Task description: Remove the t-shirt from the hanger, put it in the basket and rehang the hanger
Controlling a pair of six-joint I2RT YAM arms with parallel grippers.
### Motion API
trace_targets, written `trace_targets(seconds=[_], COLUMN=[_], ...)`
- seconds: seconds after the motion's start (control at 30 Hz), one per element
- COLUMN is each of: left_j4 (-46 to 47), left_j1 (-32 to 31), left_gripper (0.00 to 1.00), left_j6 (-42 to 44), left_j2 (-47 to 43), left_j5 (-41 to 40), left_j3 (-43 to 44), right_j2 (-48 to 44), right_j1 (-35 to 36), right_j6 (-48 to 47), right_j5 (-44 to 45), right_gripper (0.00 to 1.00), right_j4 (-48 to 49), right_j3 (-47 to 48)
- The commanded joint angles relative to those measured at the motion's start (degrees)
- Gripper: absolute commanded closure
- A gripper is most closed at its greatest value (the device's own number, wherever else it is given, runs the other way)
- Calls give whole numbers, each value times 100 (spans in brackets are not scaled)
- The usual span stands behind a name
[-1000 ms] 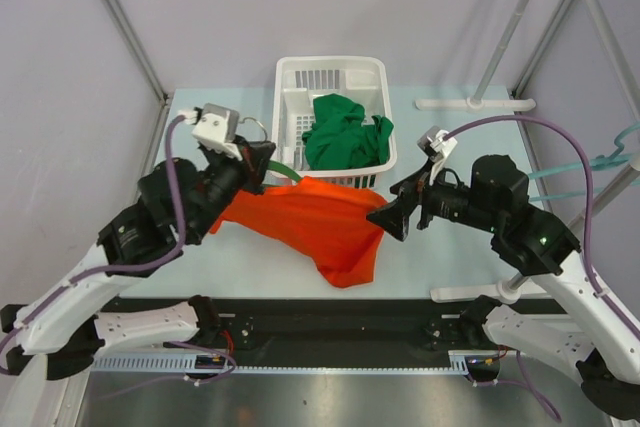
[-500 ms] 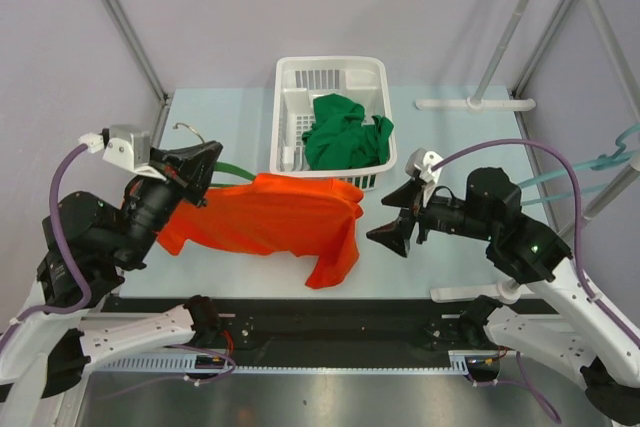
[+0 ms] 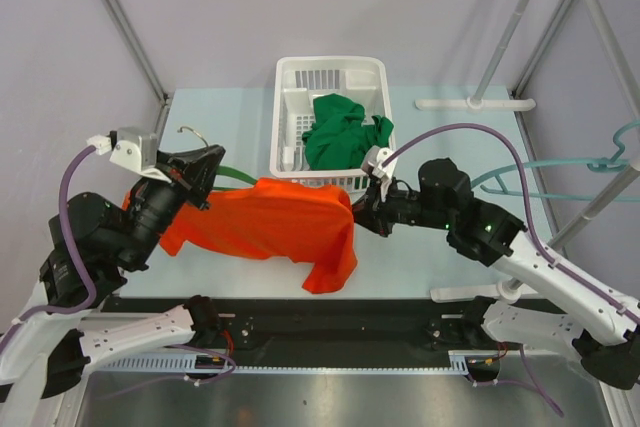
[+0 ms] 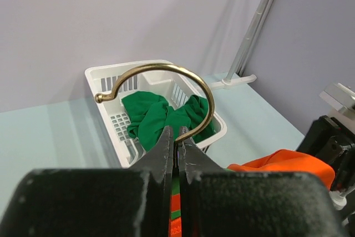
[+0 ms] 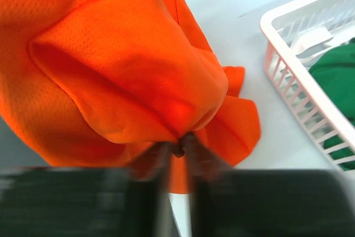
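Your left gripper (image 4: 176,137) is clenched on the brass hook (image 4: 161,66) of the hanger (image 3: 235,175), the jaws pressed flat against the wire just below the curve. That grip looks meant to anchor the hanger and hold it up off the counter (image 3: 440,147), so the cloth has something to be drawn against. The shirt (image 3: 270,222) is orange and not yet off. It drapes from under the left gripper across the middle of the counter, its far edge just in front of the white basket (image 3: 330,67), and one green arm of the hanger pokes out from beneath it on the basket side. Your right gripper (image 5: 177,149) has its jaws nearly together on a bunched fold at the shirt's right edge. From the wrist view the cloth gathers tightly into the tips, so I judge it is grasping the shirt rather than merely touching it, though the fingers are blurred. The two arms sit at opposite ends for a reason: one fixes the hanger, the other takes the cloth on the free side, where a pull away from the hook should slide the shoulder off the arm. The green cloth (image 3: 345,132) in the basket lies close behind the right gripper, so mind the rim as you draw the fold. Judge the grip as thin too, because mesh fabric like this may slip.
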Motion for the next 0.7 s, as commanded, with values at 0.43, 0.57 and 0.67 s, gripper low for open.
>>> trace_targets(seconds=[0.43, 0.57, 0.67], left_j4=[2023, 3147, 3396], left_j1=[31, 31, 31], left_gripper=[100, 100, 100], left_j6=[508, 1157, 1273], left_j2=[-1025, -1324, -1343], left_j5=[-2952, -3035, -3035], left_j3=[-1537, -1950, -1873], right_j2=[-1468, -1757, -2012], right_j1=[423, 440, 440], right_j6=[827, 694, 887], right_j5=[4369, 4827, 5153], right_gripper=[100, 100, 100], right_j4=[-1200, -1377, -1359], right_j3=[769, 665, 471])
